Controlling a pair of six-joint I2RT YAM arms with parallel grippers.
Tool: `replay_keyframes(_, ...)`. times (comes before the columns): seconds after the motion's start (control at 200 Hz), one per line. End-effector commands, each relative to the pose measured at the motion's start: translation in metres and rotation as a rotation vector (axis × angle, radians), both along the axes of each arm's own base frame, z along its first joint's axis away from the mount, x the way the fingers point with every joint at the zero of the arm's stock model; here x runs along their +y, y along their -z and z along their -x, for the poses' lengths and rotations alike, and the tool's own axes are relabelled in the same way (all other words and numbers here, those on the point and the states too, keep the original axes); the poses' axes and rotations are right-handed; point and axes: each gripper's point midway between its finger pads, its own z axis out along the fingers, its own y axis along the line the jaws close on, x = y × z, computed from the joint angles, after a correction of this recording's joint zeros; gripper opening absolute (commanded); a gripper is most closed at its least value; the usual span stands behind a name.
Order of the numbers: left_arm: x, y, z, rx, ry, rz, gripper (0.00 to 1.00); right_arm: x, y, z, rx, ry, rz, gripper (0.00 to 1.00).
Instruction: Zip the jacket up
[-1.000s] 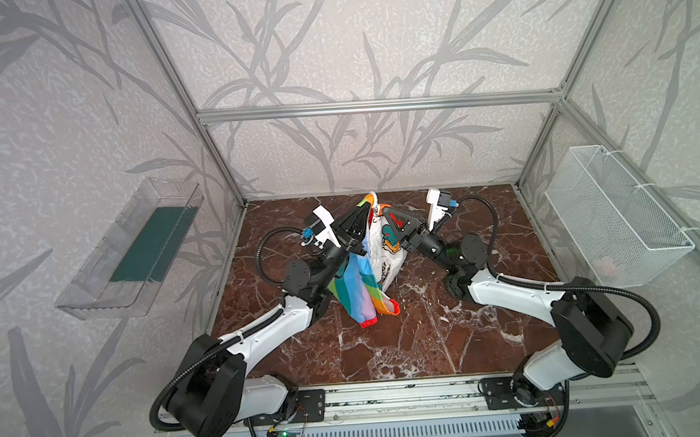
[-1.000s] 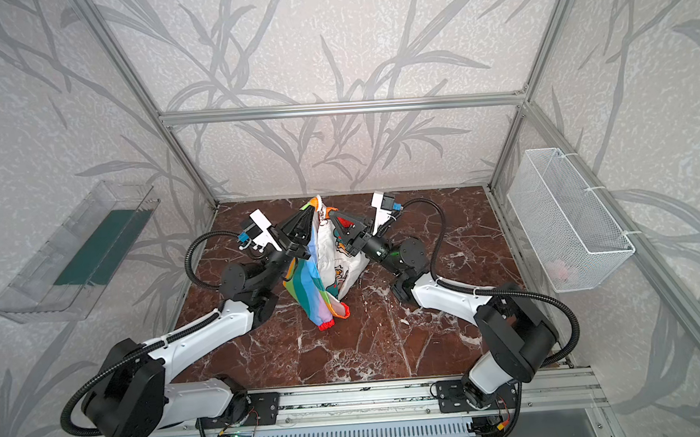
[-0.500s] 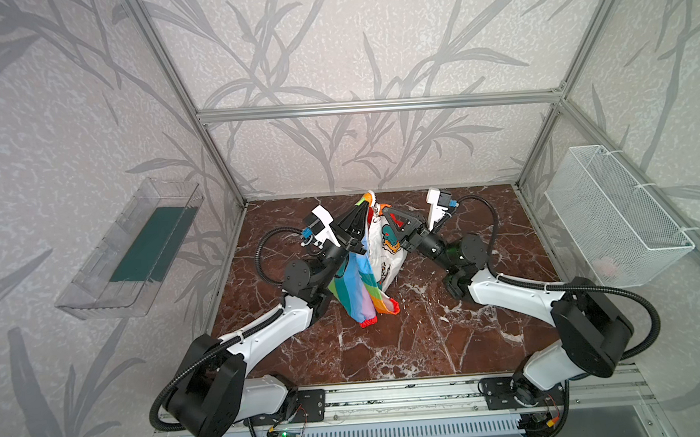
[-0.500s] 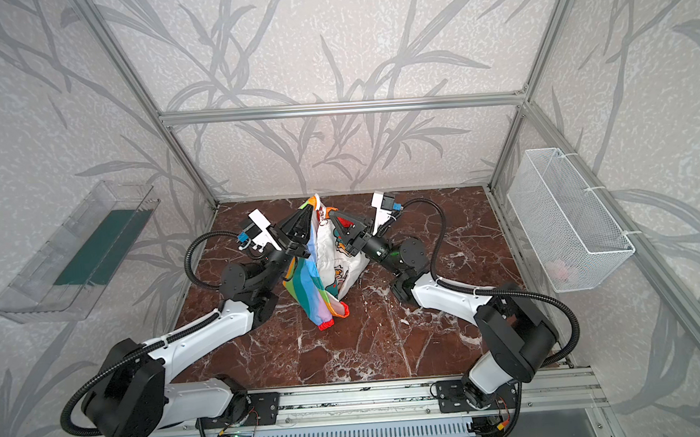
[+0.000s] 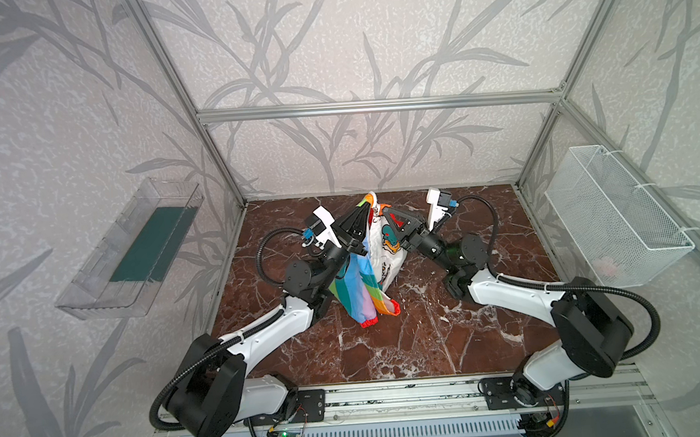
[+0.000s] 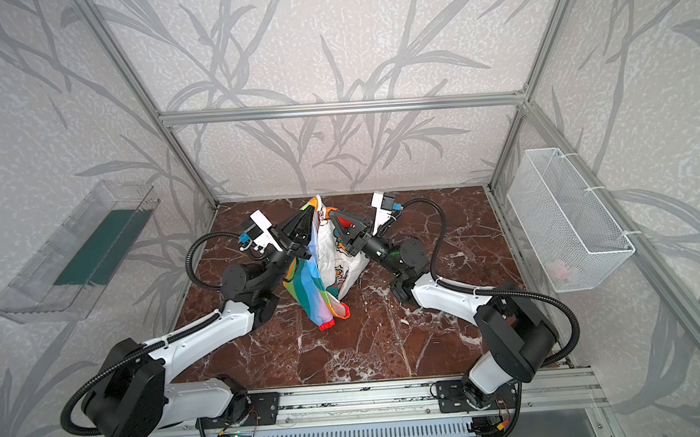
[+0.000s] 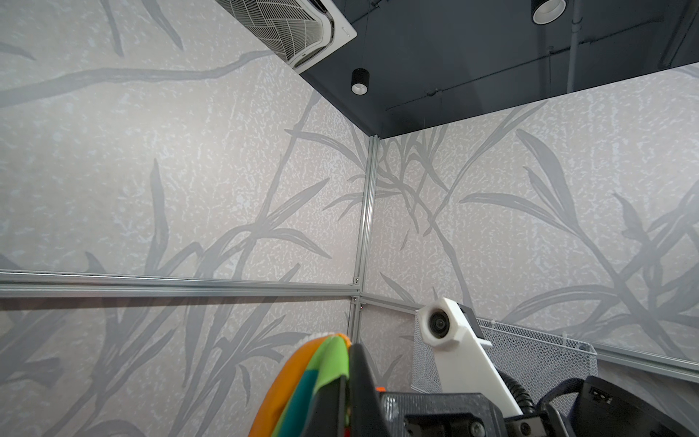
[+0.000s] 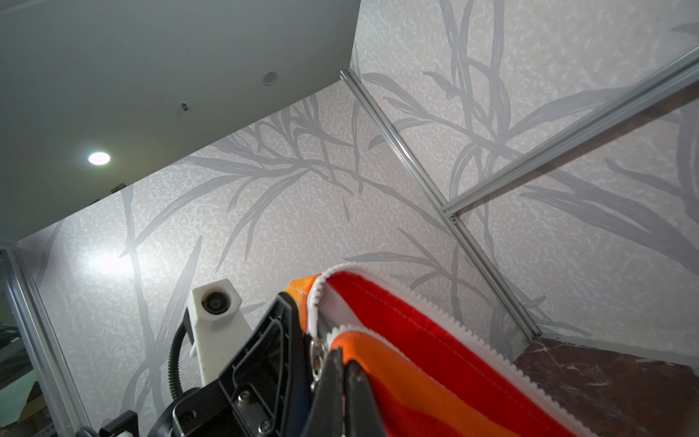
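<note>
The jacket (image 5: 360, 285) (image 6: 310, 280) hangs upright above the middle of the table in both top views, rainbow stripes to the left, white printed lining to the right, red cuffs touching the marble. My left gripper (image 5: 366, 210) (image 6: 309, 213) is shut on its top edge; the left wrist view shows orange and green cloth (image 7: 302, 374) pinched in the gripper (image 7: 348, 363). Close beside it, my right gripper (image 5: 383, 211) (image 6: 331, 214) (image 8: 344, 355) is shut on the orange zipper edge (image 8: 416, 378), next to a metal slider (image 8: 317, 353). White zipper teeth (image 8: 416, 295) run along the red band.
A clear plastic bin (image 5: 133, 249) hangs on the left wall and a white wire basket (image 5: 614, 216) on the right wall. The brown marble table (image 5: 389, 350) is fenced by aluminium posts. Both arms lean in towards the middle.
</note>
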Motion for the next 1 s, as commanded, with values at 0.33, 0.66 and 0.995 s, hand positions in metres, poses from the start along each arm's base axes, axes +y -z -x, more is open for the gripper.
replay_keyframes(0.33, 0.0120, -0.0184, 0.0123, -0.076, -0.035, 0.045, 0.00, -0.0146, -0.0419, 0.0192, -0.110, 0.007, -0.084, 0.00)
replay_keyframes(0.66, 0.0095, -0.0189, 0.0175, -0.085, -0.014, 0.037, 0.00, -0.0137, -0.0426, 0.0173, -0.106, 0.006, -0.087, 0.00)
replay_keyframes(0.995, 0.0054, -0.0167, 0.0175, -0.082, 0.003, 0.028, 0.00, -0.0143, -0.0455, 0.0166, -0.109, 0.010, -0.095, 0.00)
